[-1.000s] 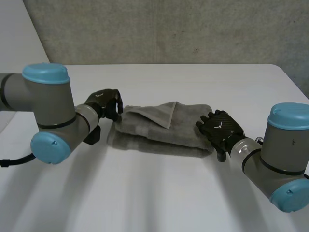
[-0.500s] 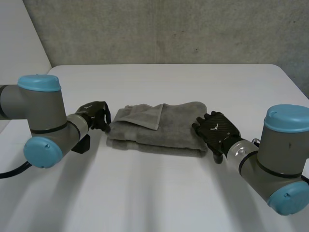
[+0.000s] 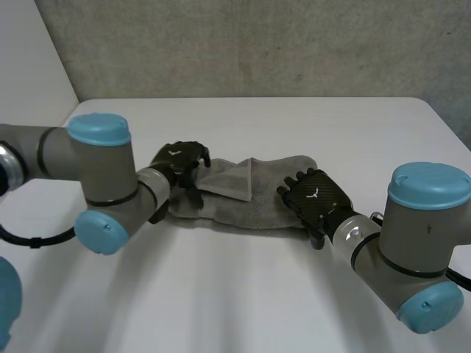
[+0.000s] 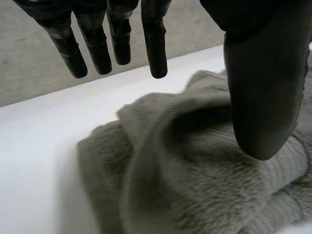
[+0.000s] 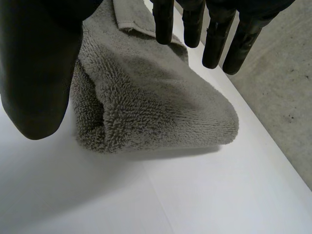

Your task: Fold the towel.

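Towel: the grey towel lies mid-counter between the two hands. It is doubled into a thick, long bundle, with a loose flap turned over its top towards the left end.
Left hand: the left hand sits at the towel's left end, just beside the flap. In its wrist view the fingers are straight and spread, with the thumb apart from them. Cloth lies under the palm but nothing is pinched, so the hand is released.
Right hand: the right hand is at the towel's right end, back upward. Its fingers hang straight over the rounded fold and its thumb is on the near side. The end of the bundle lies between them, ungrasped.
Step in hand: likely taking hold of an end to make the next fold, or squaring up the bundle.
Doing it well: close fingers and thumb through all the layers at the very end, not just the top one. Lift only enough to clear the pile, carry the end straight across, and line up the edges before letting go. The other hand should press its end flat.
Risk: the loose flap may slide or bunch, leaving a crooked fold.
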`<state>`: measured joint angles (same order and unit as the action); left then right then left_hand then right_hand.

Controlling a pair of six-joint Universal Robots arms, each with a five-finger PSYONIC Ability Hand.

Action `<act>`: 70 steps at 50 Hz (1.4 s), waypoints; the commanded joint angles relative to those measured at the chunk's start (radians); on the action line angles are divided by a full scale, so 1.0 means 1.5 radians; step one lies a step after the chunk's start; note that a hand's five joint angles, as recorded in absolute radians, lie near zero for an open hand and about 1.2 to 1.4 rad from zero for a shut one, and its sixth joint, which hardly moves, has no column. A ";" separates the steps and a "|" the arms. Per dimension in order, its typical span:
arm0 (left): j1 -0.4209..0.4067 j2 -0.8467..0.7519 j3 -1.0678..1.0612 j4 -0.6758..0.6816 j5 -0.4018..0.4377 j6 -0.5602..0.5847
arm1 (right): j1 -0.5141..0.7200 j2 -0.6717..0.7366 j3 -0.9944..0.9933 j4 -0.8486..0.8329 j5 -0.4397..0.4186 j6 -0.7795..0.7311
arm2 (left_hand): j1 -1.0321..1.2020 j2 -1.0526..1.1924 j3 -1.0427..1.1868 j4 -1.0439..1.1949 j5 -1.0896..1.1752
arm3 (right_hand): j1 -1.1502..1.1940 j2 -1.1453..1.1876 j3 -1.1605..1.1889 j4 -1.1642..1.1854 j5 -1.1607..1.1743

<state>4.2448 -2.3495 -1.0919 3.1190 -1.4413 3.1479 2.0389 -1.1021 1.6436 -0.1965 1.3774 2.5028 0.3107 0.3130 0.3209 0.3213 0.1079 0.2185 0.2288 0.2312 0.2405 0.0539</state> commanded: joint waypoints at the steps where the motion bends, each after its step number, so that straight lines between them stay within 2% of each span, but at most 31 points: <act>1: -0.018 -0.053 0.048 0.004 0.024 0.022 | -0.007 -0.001 0.001 0.000 0.001 -0.001 | -0.024 -0.025 -0.030 -0.031 -0.005 | -0.029 -0.036 -0.038 -0.044 -0.036; 13: -0.015 -0.125 0.210 0.008 0.014 0.019 | -0.007 0.003 0.005 -0.001 0.000 -0.001 | -0.016 -0.017 -0.023 -0.023 0.003 | -0.029 -0.036 -0.038 -0.044 -0.036; 28: 0.045 -0.152 0.227 0.010 -0.013 0.021 | 0.000 0.021 0.000 -0.026 0.001 -0.001 | -0.022 -0.023 -0.029 -0.029 -0.003 | -0.029 -0.036 -0.038 -0.044 -0.036; 38: 0.049 -0.127 0.163 0.008 -0.005 0.020 | 0.002 0.024 0.001 -0.027 0.003 -0.001 | -0.022 -0.023 -0.029 -0.029 -0.003 | -0.029 -0.036 -0.038 -0.044 -0.036; 55: 0.054 -0.098 0.151 0.006 -0.005 0.017 | 0.004 0.022 0.009 -0.036 0.003 0.002 | -0.024 -0.025 -0.030 -0.031 -0.005 | -0.029 -0.036 -0.038 -0.044 -0.036; 62: 0.052 -0.027 0.020 -0.015 -0.001 0.018 | 0.005 0.024 0.011 -0.062 0.005 0.008 | -0.022 -0.023 -0.029 -0.029 -0.003 | -0.029 -0.036 -0.038 -0.044 -0.036; 67: 0.051 0.025 -0.073 -0.009 0.000 0.019 | 0.005 0.032 0.009 -0.074 0.000 0.046 | -0.020 -0.021 -0.027 -0.027 -0.001 | -0.029 -0.036 -0.038 -0.044 -0.036; 69: 0.051 0.042 -0.097 -0.004 0.000 0.019 | 0.004 0.048 0.002 -0.078 -0.004 0.069 | -0.020 -0.021 -0.027 -0.027 -0.001 | 0.079 0.072 0.070 0.064 0.072; 70: 0.052 0.060 -0.118 0.003 0.000 0.019 | 0.004 0.049 0.002 -0.078 -0.004 0.069 | -0.020 -0.021 -0.027 -0.027 -0.001 | 0.079 0.072 0.071 0.065 0.073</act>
<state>4.3222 -2.3496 -1.1338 3.1014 -1.4434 3.1759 2.0464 -1.0574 1.6577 -0.3012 1.3802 2.5514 0.3107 0.3130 0.3209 0.3213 0.1077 0.2283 0.2330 0.2359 0.2430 0.0568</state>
